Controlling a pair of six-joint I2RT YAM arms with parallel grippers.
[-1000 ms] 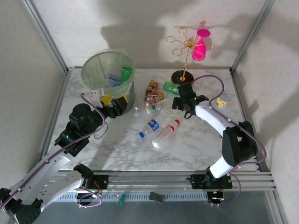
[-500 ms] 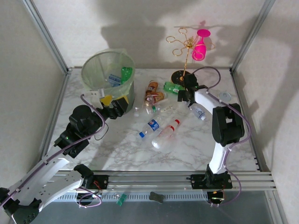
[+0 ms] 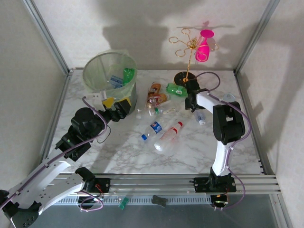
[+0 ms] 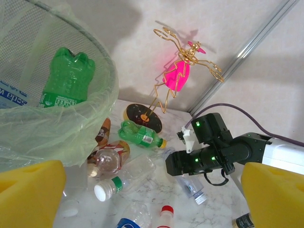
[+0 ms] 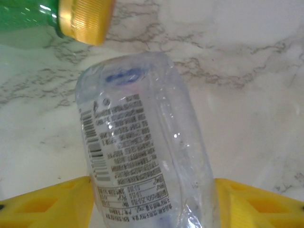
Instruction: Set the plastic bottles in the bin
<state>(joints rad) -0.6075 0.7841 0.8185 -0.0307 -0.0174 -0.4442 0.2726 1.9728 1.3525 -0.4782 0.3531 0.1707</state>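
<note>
Right now the clear bottle (image 5: 142, 142) I am after lies on the desk (image 3: 133, 156) toward its far right, directly between the right jaws. One yellow pad (image 5: 47, 204) sits at its left flank and the other at its right, so a squeeze would run across its width. Its long axis runs away from the wrist camera, leaning a little left toward the gold cap (image 5: 83, 19) of a green bottle (image 3: 175, 89) just beyond. The pads look flush with the plastic, but I cannot tell whether they are pressing it or merely straddling it. The left jaws stand wide with nothing between them, just beside the bin (image 3: 90, 80) and well apart from this bottle, so the right arm is plainly the nearer one. The bin sits at the far left of the desk, with other bottles (image 3: 168, 135) lying between it and the right jaws. I judge that a firm grip comes first, then a carry leftward over them.
</note>
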